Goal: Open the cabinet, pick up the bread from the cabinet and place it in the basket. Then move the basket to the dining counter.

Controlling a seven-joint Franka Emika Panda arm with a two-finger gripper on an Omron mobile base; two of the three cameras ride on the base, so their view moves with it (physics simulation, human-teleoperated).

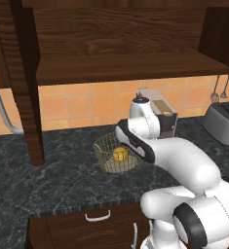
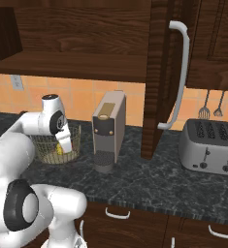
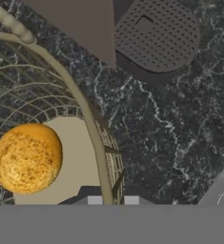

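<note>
Your hand (image 3: 109,200) is clamped tight on the basket (image 1: 106,151) rim, ready to carry it; the bread (image 3: 26,158) sits inside the basket, on the table (image 1: 52,180) beside the coffee machine (image 2: 108,131).

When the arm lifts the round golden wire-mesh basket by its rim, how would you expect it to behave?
The round golden wire-mesh basket is open mesh, so probably light and fairly stiff. Held at one rim point by the pincer, it may tilt. The rounded orange bread sits loose on the beige bottom and could roll toward the low side.

coffee machine (image 2: 108,130), toaster (image 2: 211,147), hanging utensils (image 2: 205,109)
</note>
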